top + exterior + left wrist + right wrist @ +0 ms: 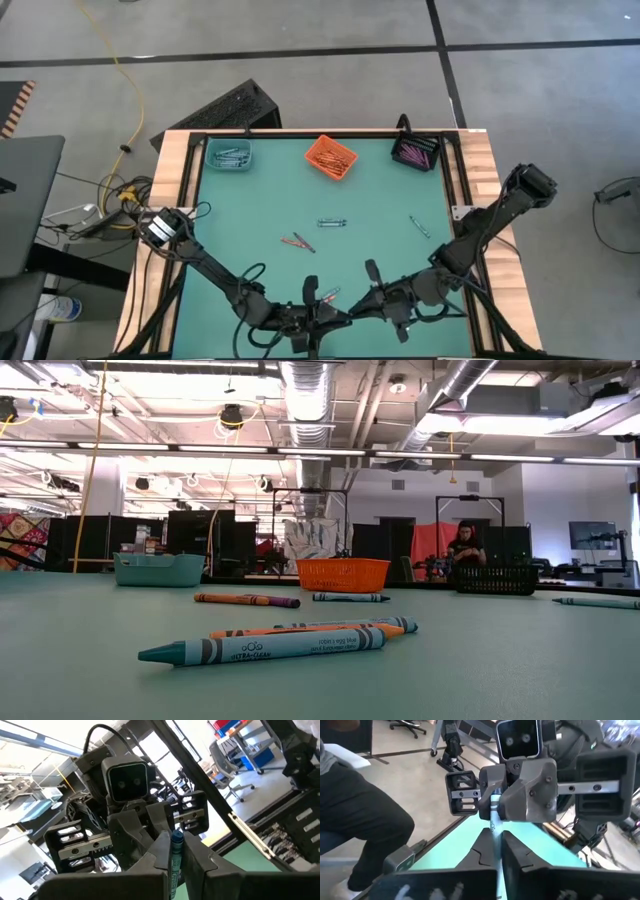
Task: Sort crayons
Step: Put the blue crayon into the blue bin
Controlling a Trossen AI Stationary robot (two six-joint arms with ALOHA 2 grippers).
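A blue crayon (494,822) hangs in the air near the table's front edge, between my two grippers, which face each other tip to tip. My left gripper (177,851) is shut on one end and my right gripper (497,845) on the other. In the high view they meet at the near middle, left gripper (335,318) and right gripper (358,308), and hide the crayon. Loose crayons (332,222) (297,241) (419,226) (329,294) lie flat on the green mat. A teal crayon (265,647) lies nearest the low camera. My left gripper pinches the blue crayon between its two fingers (520,795), near one end (493,804). The fingers lie roughly level, in line with the crayon. The crayon is clear of the table. My right gripper pinches the same crayon's other end (496,836) between its two fingers (481,851), coming level from the opposite side, along the crayon's length. The crayon's blue tip (176,838) points toward it.
Three bins stand along the far edge: teal (230,155), orange (330,157) and black (415,152), each with crayons inside. A person's dark trouser leg (365,820) shows beside the table in the right wrist view.
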